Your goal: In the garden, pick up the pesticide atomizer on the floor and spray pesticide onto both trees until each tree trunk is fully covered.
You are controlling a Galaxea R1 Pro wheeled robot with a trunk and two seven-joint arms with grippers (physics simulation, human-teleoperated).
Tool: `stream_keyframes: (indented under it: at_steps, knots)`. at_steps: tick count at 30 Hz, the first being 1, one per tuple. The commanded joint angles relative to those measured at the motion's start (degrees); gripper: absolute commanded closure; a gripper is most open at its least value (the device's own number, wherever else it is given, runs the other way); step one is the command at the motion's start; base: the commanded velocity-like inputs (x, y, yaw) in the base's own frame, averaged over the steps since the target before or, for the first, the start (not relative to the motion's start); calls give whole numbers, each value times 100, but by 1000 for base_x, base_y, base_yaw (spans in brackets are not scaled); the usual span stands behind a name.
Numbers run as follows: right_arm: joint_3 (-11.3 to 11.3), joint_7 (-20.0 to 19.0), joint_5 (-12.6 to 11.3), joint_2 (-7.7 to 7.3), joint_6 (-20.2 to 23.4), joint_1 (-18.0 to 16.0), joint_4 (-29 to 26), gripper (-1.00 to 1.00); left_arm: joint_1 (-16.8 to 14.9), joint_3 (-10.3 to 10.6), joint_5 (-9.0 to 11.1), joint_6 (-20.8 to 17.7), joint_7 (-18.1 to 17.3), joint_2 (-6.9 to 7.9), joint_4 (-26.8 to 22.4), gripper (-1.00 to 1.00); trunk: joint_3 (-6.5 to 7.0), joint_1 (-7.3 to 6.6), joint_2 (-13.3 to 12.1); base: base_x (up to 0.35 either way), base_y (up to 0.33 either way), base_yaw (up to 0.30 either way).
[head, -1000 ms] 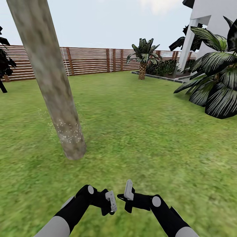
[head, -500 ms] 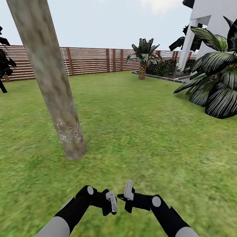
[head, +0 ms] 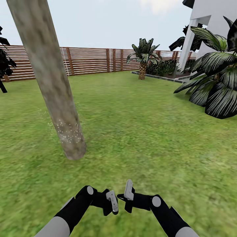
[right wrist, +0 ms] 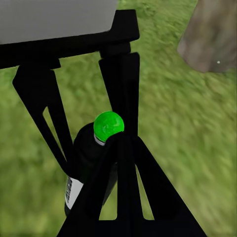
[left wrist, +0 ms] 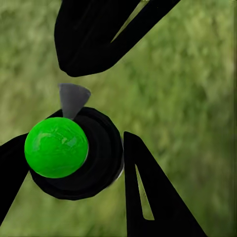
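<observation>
The pesticide atomizer point(left wrist: 74, 148) is a black bottle with a green ball cap point(right wrist: 108, 124), a grey nozzle point(left wrist: 73, 98) and a white label. My left gripper point(left wrist: 74, 143) is shut on it, one finger on each side of the bottle. My right gripper point(right wrist: 118, 140) is shut with its fingers pressed together, tips right beside the green cap. In the head view both grippers, left point(head: 111, 204) and right point(head: 127, 197), hang close together low over the grass. A thick, mottled grey-tan tree trunk point(head: 52, 82) leans ahead to the left, with white specks point(head: 69, 131) on its lowest part; the trunk point(right wrist: 210, 34) is also visible past the bottle.
Green lawn point(head: 141, 138) stretches ahead to a brown slat fence point(head: 92, 61). A short palm point(head: 143, 59) stands at the back. A large dark-leaved plant point(head: 217, 82) and a white building point(head: 210, 19) close off the right side.
</observation>
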State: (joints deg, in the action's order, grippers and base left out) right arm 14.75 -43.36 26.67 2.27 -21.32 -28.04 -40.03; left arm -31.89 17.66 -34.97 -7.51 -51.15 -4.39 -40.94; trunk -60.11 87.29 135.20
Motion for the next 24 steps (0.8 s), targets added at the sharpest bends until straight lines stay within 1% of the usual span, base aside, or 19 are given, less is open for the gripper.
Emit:
stream_keyframes:
  at_steps: [1, 14, 17, 18, 20, 24]
  knots:
    - [-7, 2, 52, 1, -30, -1, -4, 100, -3, 1, 3, -58, -26, -1, -13, 100, -5, -1, 2, 0, 0, 0]
    - [-7, 1, 53, 1, -30, -1, 0, 100, -2, -8, 27, -41, -26, -1, -18, 100, -5, -1, 2, 0, 0, 0]
    - [-7, 3, 53, 1, -30, -1, 4, 100, -2, 4, 262, -34, -26, -1, -9, 100, -5, -1, 2, 0, 0, 0]
    - [-7, 3, 51, 1, -30, 0, 4, 100, -2, 7, 296, -31, -26, -1, -5, 100, -5, -1, 2, 0, 0, 0]
    - [-7, 3, 53, 1, -30, -2, 2, 100, -1, 9, 332, -29, -26, 3, -3, 100, -5, -1, 2, 0, 0, 0]
    - [-7, 3, 55, 1, -30, 0, 1, 100, -1, 9, 341, -24, -26, 8, -2, 100, -5, -1, 2, 0, 0, 0]
